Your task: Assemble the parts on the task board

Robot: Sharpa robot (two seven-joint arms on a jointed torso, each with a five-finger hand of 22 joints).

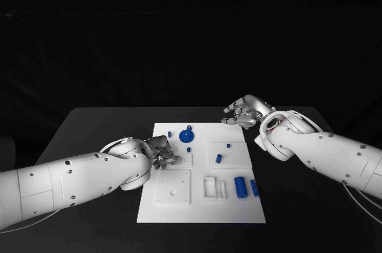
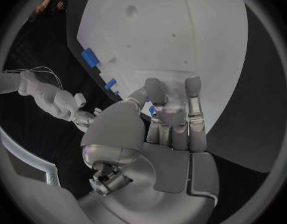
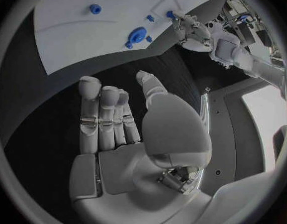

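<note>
On the matte black desk (image 1: 95,126) lies the flat white rectangular task board (image 1: 203,209), a smooth plate with shallow square and slotted recesses. Small glossy blue plastic parts sit on it: a round blue disc with a knob (image 1: 187,135) near the far edge, two blue cylinders (image 1: 239,187) lying side by side near the right edge, and little blue pegs (image 1: 222,157) standing in the middle panel. Over the board's left side the left robot hand (image 1: 163,153), silver and jointed, hovers with its fingers curled together close to the surface; whether it pinches a part I cannot tell, since the fingers hide what lies under them. Beyond the board's far right corner the right robot hand (image 1: 243,112) hangs over bare desk, fingers partly curled and thumb slightly apart, holding nothing.
</note>
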